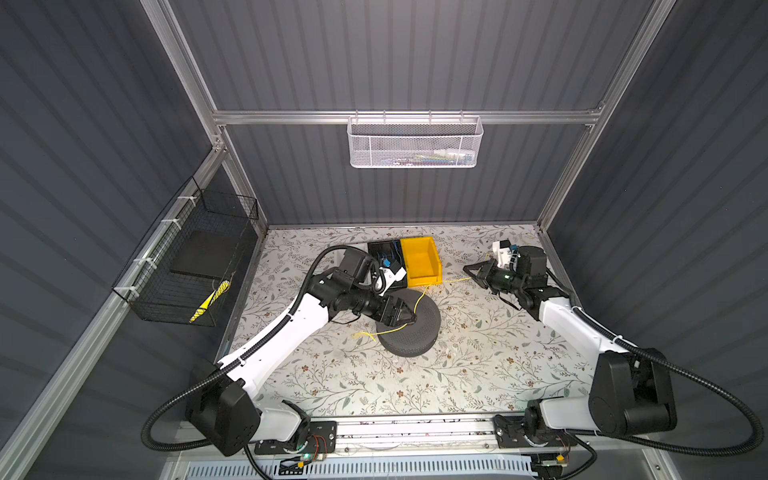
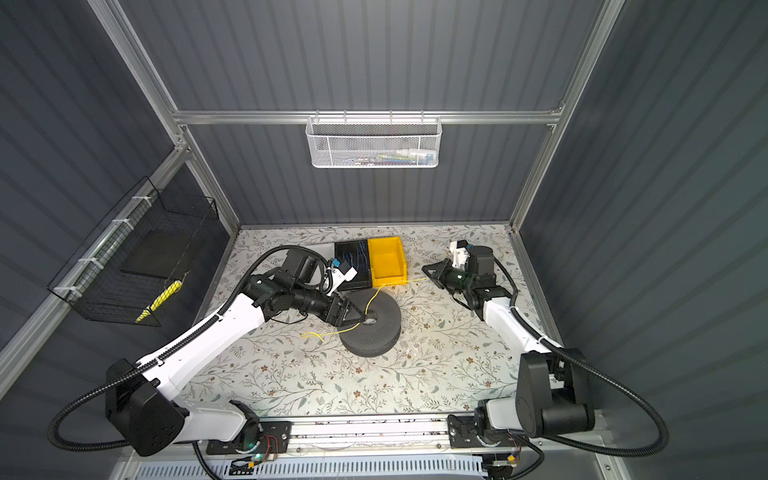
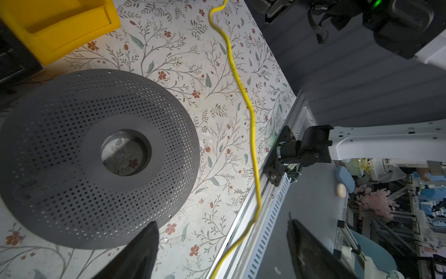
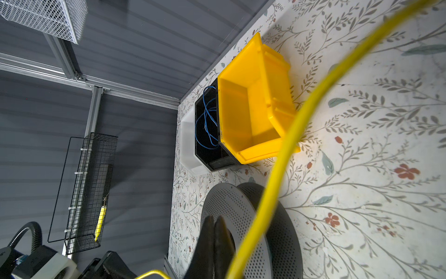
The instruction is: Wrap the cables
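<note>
Obs: left gripper (image 1: pixel 409 314) jaws wide apart, gripping nothing, over the reel (image 1: pixel 424 332); yellow cable (image 3: pixel 252 125) passes between its fingers (image 3: pixel 142 251), running toward upper right to the closed right gripper (image 1: pixel 473 272), hold there unclear. Left arm nearer.

A grey perforated disc-shaped spool (image 1: pixel 415 337) sat mid-table on the floral-patterned tabletop (image 1: pixel 374 386), with a yellow plastic bin (image 1: pixel 420 259) just behind it and a black tray (image 1: pixel 384 249) against the bin's left side. A thin yellow wire (image 3: pixel 252 125) ran from the right gripper (image 1: pixel 467 268), right of the bin, past the bin's front and across the spool under the left gripper (image 1: pixel 410 316), ending on the table to the spool's left.
</note>
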Robot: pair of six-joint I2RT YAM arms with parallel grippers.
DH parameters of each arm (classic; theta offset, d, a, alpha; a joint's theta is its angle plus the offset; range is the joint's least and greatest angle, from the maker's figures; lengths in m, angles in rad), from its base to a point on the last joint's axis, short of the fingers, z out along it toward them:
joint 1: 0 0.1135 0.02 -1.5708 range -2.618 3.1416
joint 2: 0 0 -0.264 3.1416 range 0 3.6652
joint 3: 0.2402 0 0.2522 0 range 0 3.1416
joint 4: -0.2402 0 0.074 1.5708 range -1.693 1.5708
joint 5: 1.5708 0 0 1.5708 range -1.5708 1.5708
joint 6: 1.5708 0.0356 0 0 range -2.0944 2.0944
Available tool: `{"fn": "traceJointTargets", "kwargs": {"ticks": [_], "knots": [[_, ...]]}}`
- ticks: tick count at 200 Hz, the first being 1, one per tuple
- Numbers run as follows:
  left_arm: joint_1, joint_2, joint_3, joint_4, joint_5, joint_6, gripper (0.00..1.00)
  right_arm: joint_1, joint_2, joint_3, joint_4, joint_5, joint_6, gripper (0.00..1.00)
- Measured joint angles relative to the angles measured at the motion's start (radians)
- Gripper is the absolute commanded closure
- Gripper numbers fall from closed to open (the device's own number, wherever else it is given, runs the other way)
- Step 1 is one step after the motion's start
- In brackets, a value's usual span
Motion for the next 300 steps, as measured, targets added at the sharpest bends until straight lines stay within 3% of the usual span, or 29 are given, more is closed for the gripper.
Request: {"fn": "traceJointTargets", "kwargs": {"ticks": [41,75,93,107,119,150,171,175,188,205,242,271,300], "knots": [[-0.011,0.026,-0.004,0.036,0.051,-0.029,0.28,0.001,0.002,0.0,0.005,0.0,0.007,1.0],[-0.033,0.052,-0.003,0.048,0.067,-0.045,0.47,0.002,0.002,-0.008,0.024,0.0,0.017,1.0],[-0.043,0.066,-0.003,0.048,0.069,-0.045,0.67,0.002,0.002,-0.013,0.03,0.0,0.018,1.0],[-0.047,0.068,-0.003,0.048,0.069,-0.052,0.74,0.002,0.002,-0.016,0.034,0.0,0.018,1.0],[-0.048,0.068,-0.002,0.047,0.067,-0.055,0.86,0.002,0.002,-0.016,0.037,0.0,0.019,1.0],[-0.048,0.067,-0.002,0.047,0.049,-0.061,1.0,0.002,0.002,-0.017,0.05,-0.001,0.025,1.0],[-0.048,0.067,-0.002,0.046,0.036,-0.062,1.0,0.002,0.002,-0.017,0.056,-0.003,0.029,0.88],[-0.048,0.067,-0.002,0.045,0.033,-0.062,1.0,0.002,0.002,-0.017,0.058,-0.005,0.029,0.81],[-0.048,0.067,0.001,0.037,0.022,-0.062,1.0,0.002,-0.002,-0.018,0.058,-0.01,0.027,0.45],[-0.048,0.067,0.009,0.024,0.01,-0.061,1.0,-0.001,-0.027,-0.019,0.029,-0.01,0.006,0.3],[-0.048,0.067,0.047,0.002,-0.013,-0.061,1.0,-0.011,-0.204,0.006,-0.177,0.063,-0.124,0.18],[-0.048,0.09,0.103,-0.002,-0.014,-0.061,1.0,-0.01,-0.388,0.014,-0.278,0.111,-0.167,0.18],[-0.048,0.137,0.14,-0.001,-0.008,-0.058,1.0,0.05,-0.459,-0.02,-0.257,0.09,-0.122,0.2]]}}
